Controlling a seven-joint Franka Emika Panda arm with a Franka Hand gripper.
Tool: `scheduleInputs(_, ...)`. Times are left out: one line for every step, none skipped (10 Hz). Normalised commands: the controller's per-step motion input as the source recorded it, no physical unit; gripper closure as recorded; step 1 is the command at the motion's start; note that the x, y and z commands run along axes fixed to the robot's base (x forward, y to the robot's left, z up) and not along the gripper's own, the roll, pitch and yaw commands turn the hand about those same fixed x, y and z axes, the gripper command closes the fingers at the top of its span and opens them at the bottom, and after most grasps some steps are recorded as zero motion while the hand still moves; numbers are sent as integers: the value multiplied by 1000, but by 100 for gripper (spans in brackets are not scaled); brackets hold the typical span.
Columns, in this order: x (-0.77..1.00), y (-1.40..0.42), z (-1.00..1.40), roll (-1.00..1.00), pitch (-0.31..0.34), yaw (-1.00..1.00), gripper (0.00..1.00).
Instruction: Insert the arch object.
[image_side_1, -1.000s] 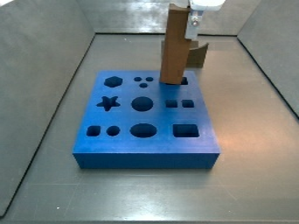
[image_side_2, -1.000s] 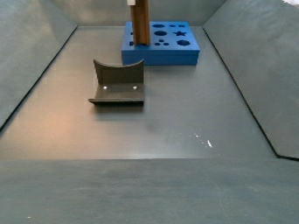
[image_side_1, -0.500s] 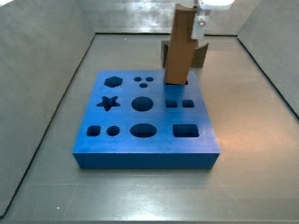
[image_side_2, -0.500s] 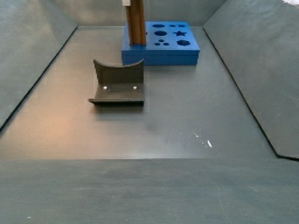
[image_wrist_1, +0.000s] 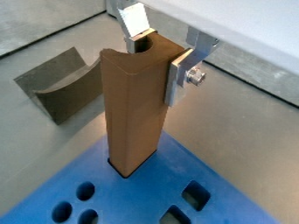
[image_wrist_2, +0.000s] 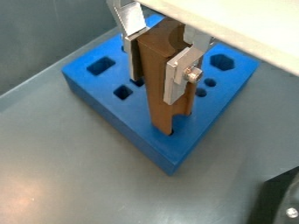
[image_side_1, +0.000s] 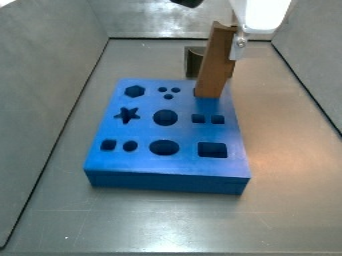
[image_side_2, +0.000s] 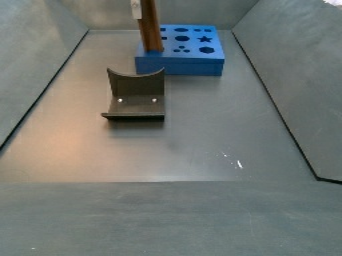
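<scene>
Arch object (image_side_1: 214, 62) and fingers (image_wrist_1: 184, 72) shifted sideways.

Arch object (image_side_1: 214, 62): tall brown bar, upright, clamped in hand (image_wrist_1: 160, 54), lower end on blue board (image_side_1: 120, 170).

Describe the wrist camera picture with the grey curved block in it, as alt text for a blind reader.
The gripper holds a tall brown arch object upright, its lower end at the blue board with cut-out holes. A squat grey block with a curved hollow sits behind on the grey floor.
</scene>
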Motion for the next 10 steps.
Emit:
scheduleInputs(300,6,-346,-14,0,0,100)
scheduleInputs(237,6,-303,-24,0,0,100)
scheduleInputs(183,0,-280,-41,0,0,100)
scheduleInputs(9,17,-263,-96,-47,-34,100)
scheduleInputs(0,14,-246,-156,-160,-29,100)
scheduleInputs(0,6,-171,-126,-176,0,100)
scheduleInputs(-186,0,-137,-31,-220,20,100)
scheduleInputs(-151,0,-114,-49,-200,0,100)
scheduleInputs(-229,0,-169,-66,-299,0,100)
scheduleInputs(-291,0,-37,-81,-239,0,100)
